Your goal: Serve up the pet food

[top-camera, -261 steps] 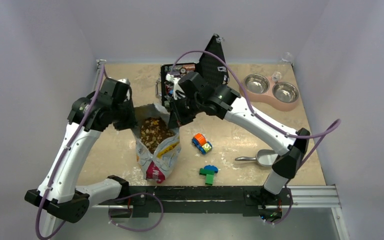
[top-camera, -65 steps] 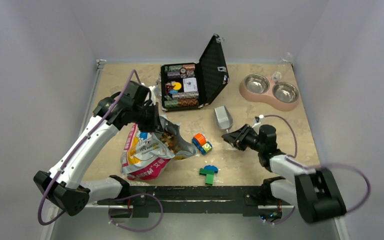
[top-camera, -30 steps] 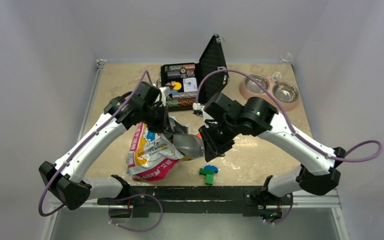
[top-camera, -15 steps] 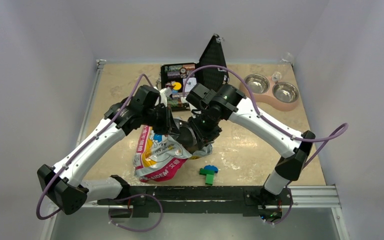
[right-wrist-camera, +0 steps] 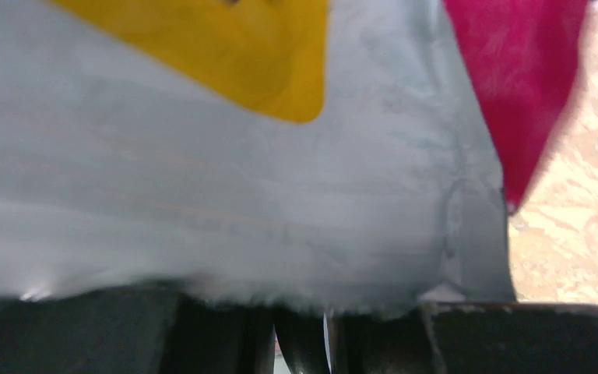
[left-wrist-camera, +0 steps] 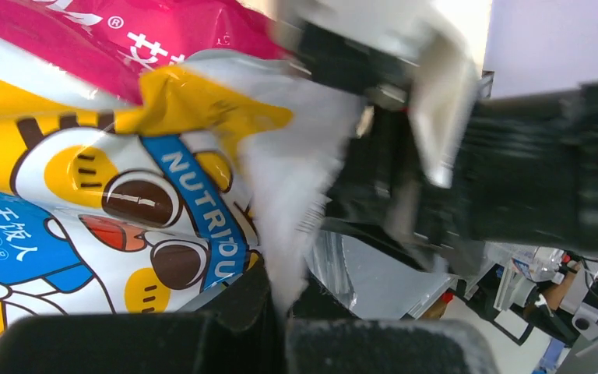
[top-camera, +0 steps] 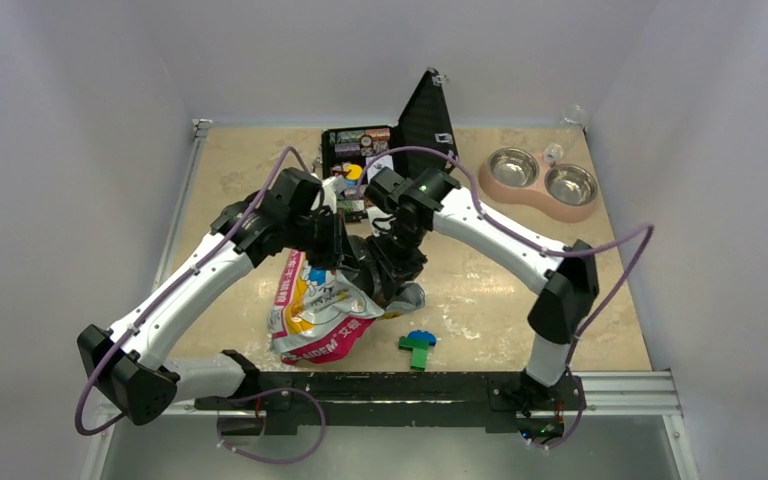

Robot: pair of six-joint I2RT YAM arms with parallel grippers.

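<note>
The pet food bag (top-camera: pixel 310 315), colourful with a pink bottom, lies near the table's middle with its mouth facing right. The pet food itself is hidden inside it. My left gripper (top-camera: pixel 338 250) is shut on the bag's torn white top edge (left-wrist-camera: pixel 288 210) and holds the mouth up. My right gripper (top-camera: pixel 388 272) reaches down into the mouth, shut on the scoop's handle (right-wrist-camera: pixel 304 343), which shows only as a dark strip between the fingers. The scoop's bowl is hidden by the bag's silver foil (right-wrist-camera: pixel 202 171).
A pink double bowl (top-camera: pixel 543 182) with two steel dishes stands at the back right. An open black case (top-camera: pixel 385 150) stands behind the bag. A green and blue toy block (top-camera: pixel 418 345) lies near the front edge, right of the bag.
My right arm has swung in from the right with the scoop and pushed it down into the bag's mouth. The left gripper keeps its hold on the bag's edge.
</note>
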